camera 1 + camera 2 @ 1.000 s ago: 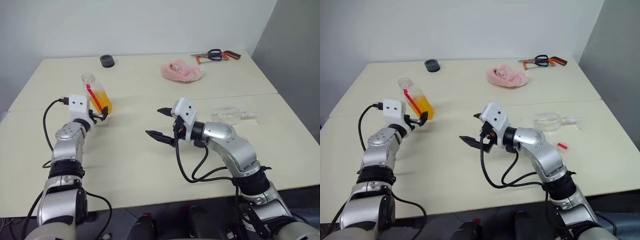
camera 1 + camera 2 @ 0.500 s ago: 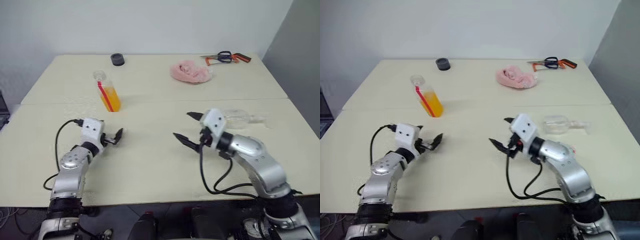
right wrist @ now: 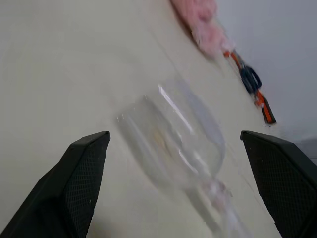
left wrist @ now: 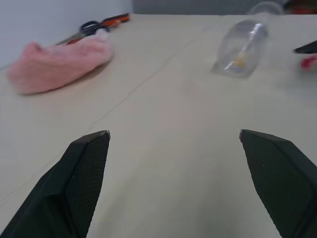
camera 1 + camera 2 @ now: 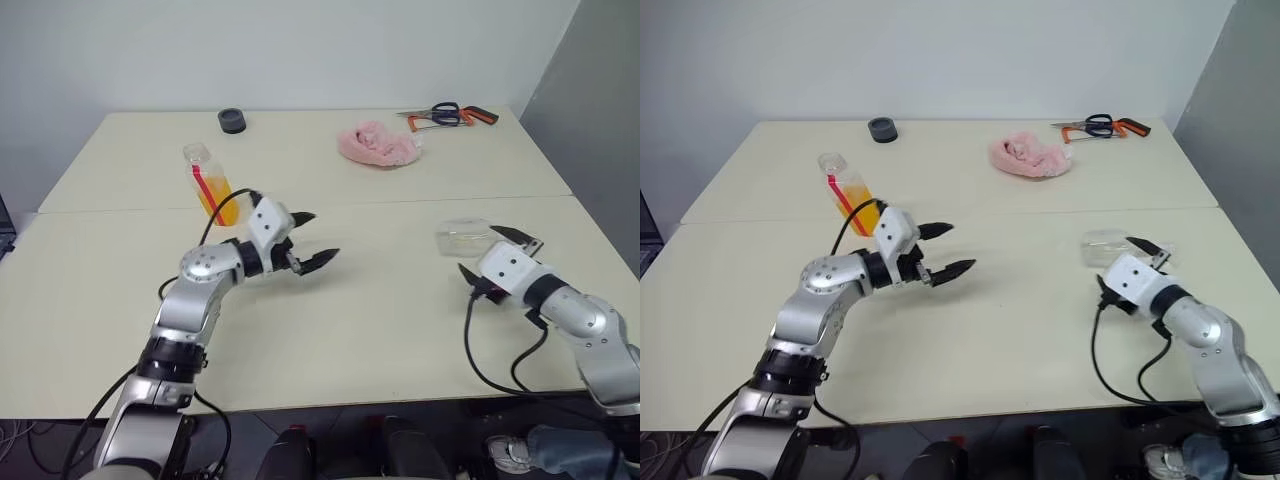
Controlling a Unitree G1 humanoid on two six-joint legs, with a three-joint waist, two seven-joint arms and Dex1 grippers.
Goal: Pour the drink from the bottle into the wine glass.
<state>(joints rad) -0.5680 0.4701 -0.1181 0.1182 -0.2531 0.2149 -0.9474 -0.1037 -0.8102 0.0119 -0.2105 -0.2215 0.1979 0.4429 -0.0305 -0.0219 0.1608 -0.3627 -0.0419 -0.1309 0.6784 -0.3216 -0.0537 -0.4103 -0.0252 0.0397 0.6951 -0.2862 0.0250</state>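
The bottle [image 5: 207,182], holding orange drink [image 5: 220,203], stands on the left half of the table. My left gripper [image 5: 318,240] is open and empty, to the right of the bottle and apart from it, pointing toward the table's middle. The wine glass [image 5: 461,236] lies on its side at the right. My right gripper [image 5: 491,254] is open just in front of it. In the right wrist view the glass [image 3: 173,144] lies a little ahead of the spread fingers [image 3: 84,173], with nothing gripped. The left wrist view shows the same glass [image 4: 241,45] far off.
A pink cloth [image 5: 378,144] lies at the back, scissors and orange-handled pliers [image 5: 450,113] in the far right corner, and a black round thing [image 5: 232,120] at the back left. A seam [image 5: 380,200] runs across the tabletop. The right table edge is near my right arm.
The left gripper has swung right, away from the bottle, toward the table's middle. The right gripper has swung right to the lying glass. Both stay open. The camera has also shifted.
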